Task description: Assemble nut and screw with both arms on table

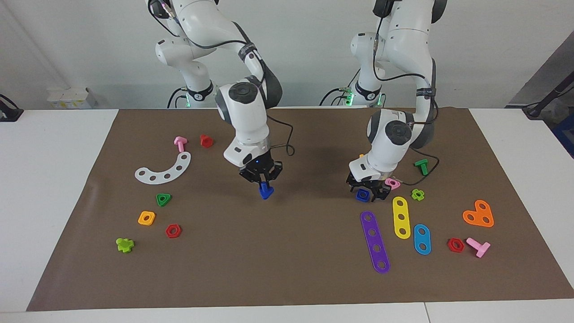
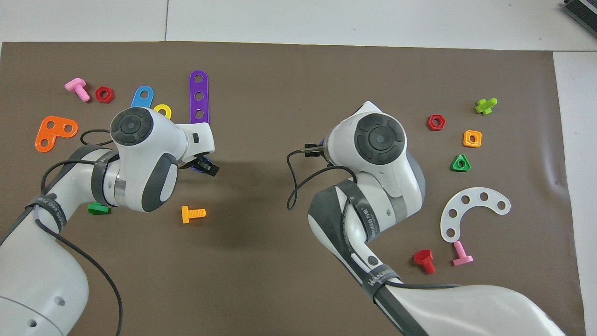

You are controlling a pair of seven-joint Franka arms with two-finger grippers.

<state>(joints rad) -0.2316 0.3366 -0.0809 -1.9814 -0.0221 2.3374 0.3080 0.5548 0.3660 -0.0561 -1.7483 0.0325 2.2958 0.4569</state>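
Facing view: I see my right gripper raised over the brown mat, clamped on the small dark-blue plastic triangular-headed screw. My left gripper sits low on the mat, fingers straddling the small blue plastic square nut, a pink square nut at its 2 o'clock.

Overhead view: both wrists hide the 2 parts.

Dark-blue screw hangs above the mat; blue square nut lies flat.
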